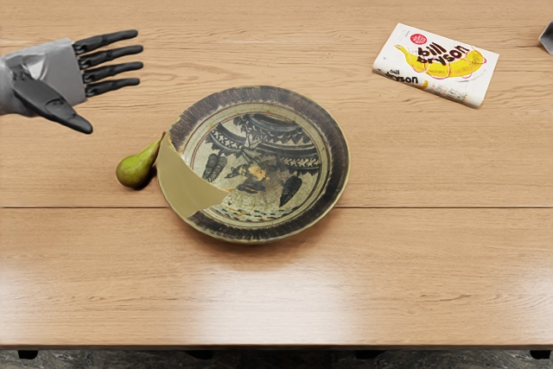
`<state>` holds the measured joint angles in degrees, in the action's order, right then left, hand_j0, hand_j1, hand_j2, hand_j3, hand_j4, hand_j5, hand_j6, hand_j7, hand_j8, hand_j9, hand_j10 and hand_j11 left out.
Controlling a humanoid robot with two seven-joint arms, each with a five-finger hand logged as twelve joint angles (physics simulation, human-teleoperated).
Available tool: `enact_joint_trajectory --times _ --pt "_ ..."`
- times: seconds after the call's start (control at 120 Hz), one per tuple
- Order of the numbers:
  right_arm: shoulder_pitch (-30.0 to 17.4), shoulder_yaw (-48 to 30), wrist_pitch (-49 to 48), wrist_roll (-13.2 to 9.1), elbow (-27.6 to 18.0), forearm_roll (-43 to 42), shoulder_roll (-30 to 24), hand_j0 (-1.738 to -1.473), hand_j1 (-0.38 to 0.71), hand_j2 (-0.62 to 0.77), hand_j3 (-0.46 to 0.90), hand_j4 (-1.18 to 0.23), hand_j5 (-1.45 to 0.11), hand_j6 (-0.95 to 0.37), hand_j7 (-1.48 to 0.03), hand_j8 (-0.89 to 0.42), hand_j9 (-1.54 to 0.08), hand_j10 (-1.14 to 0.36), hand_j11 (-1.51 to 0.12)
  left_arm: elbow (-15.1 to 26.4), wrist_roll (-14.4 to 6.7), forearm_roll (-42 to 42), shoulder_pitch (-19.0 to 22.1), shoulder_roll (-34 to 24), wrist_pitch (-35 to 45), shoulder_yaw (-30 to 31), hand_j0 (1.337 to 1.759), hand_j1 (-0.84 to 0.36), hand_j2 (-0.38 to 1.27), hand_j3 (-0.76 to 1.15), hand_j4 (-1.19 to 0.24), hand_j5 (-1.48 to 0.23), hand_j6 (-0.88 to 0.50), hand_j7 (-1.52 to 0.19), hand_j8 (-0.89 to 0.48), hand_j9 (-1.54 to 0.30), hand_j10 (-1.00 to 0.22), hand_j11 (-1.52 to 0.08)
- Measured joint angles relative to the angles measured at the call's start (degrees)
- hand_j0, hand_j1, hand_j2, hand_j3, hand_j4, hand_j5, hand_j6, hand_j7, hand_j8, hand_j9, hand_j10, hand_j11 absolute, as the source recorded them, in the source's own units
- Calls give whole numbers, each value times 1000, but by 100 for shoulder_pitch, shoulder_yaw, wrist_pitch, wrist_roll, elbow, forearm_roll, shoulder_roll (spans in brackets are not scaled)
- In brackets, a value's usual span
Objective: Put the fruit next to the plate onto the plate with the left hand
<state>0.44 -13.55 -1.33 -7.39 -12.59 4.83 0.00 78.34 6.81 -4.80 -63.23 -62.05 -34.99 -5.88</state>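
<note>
A green pear [136,168] lies on the wooden table, touching the left rim of a round decorated plate [333,140]. The plate has a tan, chipped-looking patch on its left front edge. My left hand [97,66] hovers at the far left, above and behind the pear, with its dark fingers stretched out flat and its thumb pointing down. It holds nothing and is clear of the pear. The right arm shows only as a small grey piece at the right edge [547,37].
A white and yellow book [436,64] lies at the back right of the table. The table's front edge runs along the bottom of the view.
</note>
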Motion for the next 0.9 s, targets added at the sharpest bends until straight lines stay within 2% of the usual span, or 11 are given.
enact_joint_trajectory --times 0.3,0.4,0.567,0.9 --pt "0 26 -15 0 -6 -32 0 -1658 -317 -6 0 -26 -35 -26 -35 -26 -35 -26 -35 61 -20 19 -203 -4 0 -20 1658 349 2 0 2 0 3 0 2 0 2 0" --pt "6 27 -16 0 -8 -33 0 -1658 -317 -6 0 -26 -35 -26 -35 -26 -35 -27 -35 65 -225 117 -214 17 0 -34 1658 349 2 0 2 0 2 0 2 0 2 0" --pt "15 28 -17 0 -14 -34 0 -1658 -317 -6 0 -26 -35 -26 -35 -26 -35 -26 -35 97 -393 924 -222 10 -1 -174 1658 349 2 0 2 0 2 0 1 0 1 0" --pt "17 28 -16 0 -15 -34 0 -1658 -317 -6 0 -26 -35 -26 -35 -26 -35 -26 -35 344 -428 2793 -117 9 -1 -650 1658 349 2 0 -1 0 -2 0 -2 0 -1 0"
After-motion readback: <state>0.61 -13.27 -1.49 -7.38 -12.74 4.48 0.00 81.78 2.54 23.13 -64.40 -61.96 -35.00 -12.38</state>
